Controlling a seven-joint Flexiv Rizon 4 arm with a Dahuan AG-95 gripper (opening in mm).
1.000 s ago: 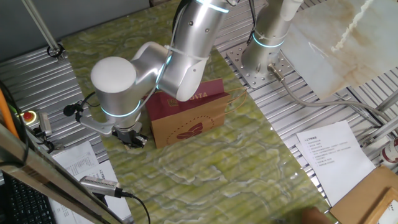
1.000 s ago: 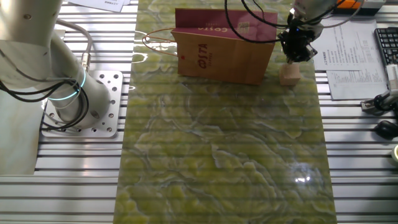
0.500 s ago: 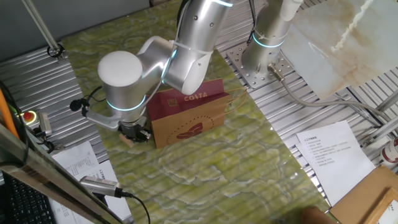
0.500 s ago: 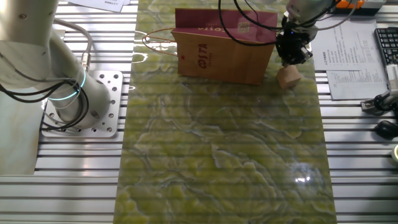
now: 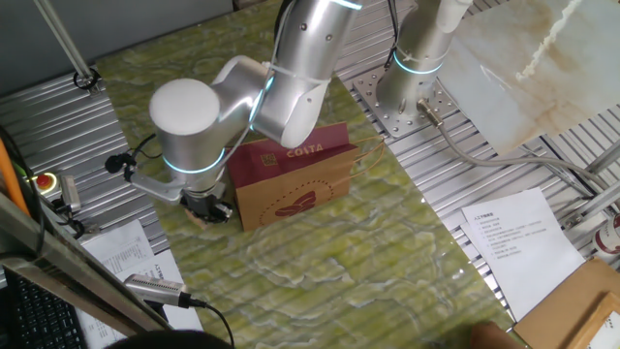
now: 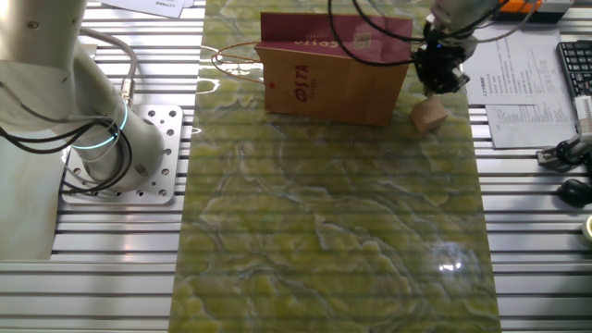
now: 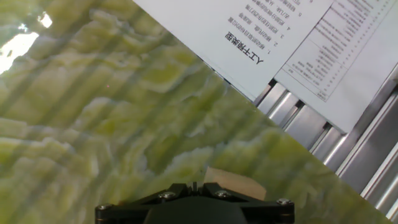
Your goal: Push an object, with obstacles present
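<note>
Two high opposing cameras share the mat; hand camera close.

Silver arm bent low, wrist pointing down, black gripper near the tabletop

Cube: pale bare wood, matt. Bag: brown kraft paper w/ maroon band, matt, string handles. Desk: green marbled mat, glossy, glare spot nr one corner; ribbed bare metal along both side edges. Arm: smooth silver shell, satin sheen. Printed sheets: white paper, matt.
</note>
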